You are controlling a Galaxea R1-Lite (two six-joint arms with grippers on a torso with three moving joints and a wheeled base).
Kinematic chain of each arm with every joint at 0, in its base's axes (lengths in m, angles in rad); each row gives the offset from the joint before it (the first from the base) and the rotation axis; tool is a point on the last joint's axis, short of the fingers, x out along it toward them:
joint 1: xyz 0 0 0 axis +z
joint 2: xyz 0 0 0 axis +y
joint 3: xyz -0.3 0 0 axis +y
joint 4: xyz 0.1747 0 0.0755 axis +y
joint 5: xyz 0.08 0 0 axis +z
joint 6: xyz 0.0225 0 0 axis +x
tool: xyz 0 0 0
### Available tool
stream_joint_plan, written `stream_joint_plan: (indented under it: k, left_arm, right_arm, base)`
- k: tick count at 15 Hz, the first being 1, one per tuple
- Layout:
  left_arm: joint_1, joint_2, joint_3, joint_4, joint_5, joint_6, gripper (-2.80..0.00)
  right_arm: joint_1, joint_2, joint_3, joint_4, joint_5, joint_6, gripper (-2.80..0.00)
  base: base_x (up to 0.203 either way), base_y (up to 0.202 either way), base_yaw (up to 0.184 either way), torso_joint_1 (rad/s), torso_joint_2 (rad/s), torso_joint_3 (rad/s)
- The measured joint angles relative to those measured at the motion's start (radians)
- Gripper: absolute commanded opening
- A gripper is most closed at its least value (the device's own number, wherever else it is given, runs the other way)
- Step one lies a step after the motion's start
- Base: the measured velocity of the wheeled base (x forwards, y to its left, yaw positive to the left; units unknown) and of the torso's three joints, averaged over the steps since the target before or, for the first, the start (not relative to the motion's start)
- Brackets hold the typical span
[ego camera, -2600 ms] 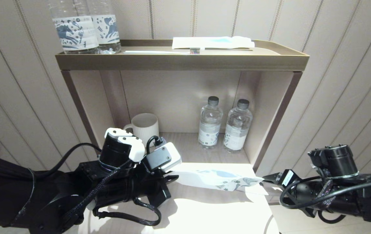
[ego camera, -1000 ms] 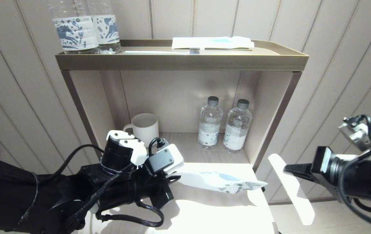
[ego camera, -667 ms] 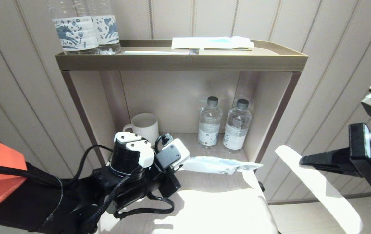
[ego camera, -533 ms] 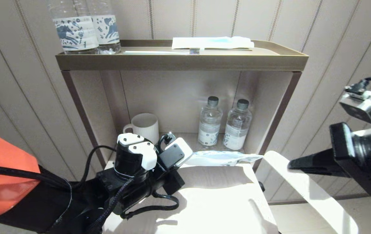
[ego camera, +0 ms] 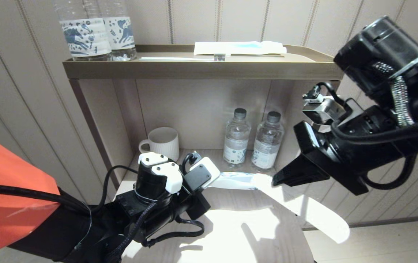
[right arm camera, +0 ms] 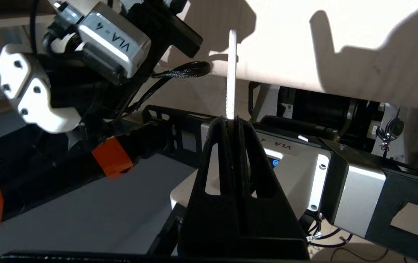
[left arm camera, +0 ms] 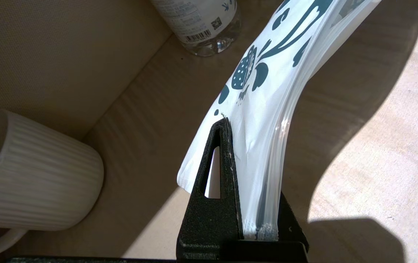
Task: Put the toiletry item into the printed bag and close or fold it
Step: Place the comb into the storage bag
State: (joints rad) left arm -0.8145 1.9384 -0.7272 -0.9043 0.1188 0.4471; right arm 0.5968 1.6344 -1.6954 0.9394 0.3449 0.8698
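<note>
My left gripper [ego camera: 211, 181] is shut on the plain end of the printed bag [ego camera: 235, 180], a white pouch with a blue flower print [left arm camera: 267, 87]. The bag sticks out level to the right above the table, clear of it. The left gripper [left arm camera: 254, 164] pinches it between both fingers. My right gripper [ego camera: 277, 179] is shut on the toiletry item [ego camera: 304, 210], a long flat white strip with a toothed edge [right arm camera: 232, 73]. The strip is held above the bag, not yet touching it. The right gripper [right arm camera: 233, 120] grips the strip near one end.
The shelf niche behind holds a ribbed white mug [ego camera: 163, 142] and two water bottles [ego camera: 236, 137]. On the top tray [ego camera: 201, 69] stand two printed bottles [ego camera: 84, 33], a toothbrush [ego camera: 179, 57] and a white packet with a light-blue stripe [ego camera: 240, 47]. The sunlit table [ego camera: 230, 233] lies below.
The right arm swung up and to the left, carrying the white strip towards the bag's free end. The left gripper shifted the bag slightly right.
</note>
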Motion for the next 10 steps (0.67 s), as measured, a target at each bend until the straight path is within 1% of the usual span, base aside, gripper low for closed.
stream_joint_plan:
  k: [7,10]
  left_arm:
    - [0.0,0.001,0.002,-0.001,0.0,0.0,-2.8]
    - [0.0,0.0,0.005,-0.003,0.001,0.0,-2.8]
  right_arm:
    - [-0.009,0.086,-0.005,0.001,0.0,0.021,-2.8]
    - [-0.037,0.116,-0.02,-0.003,0.001,0.023,-2.8]
  base:
    - [0.0,0.0,0.0,0.0,0.0,0.0]
    - [0.0,0.0,0.0,0.0,0.0,0.0]
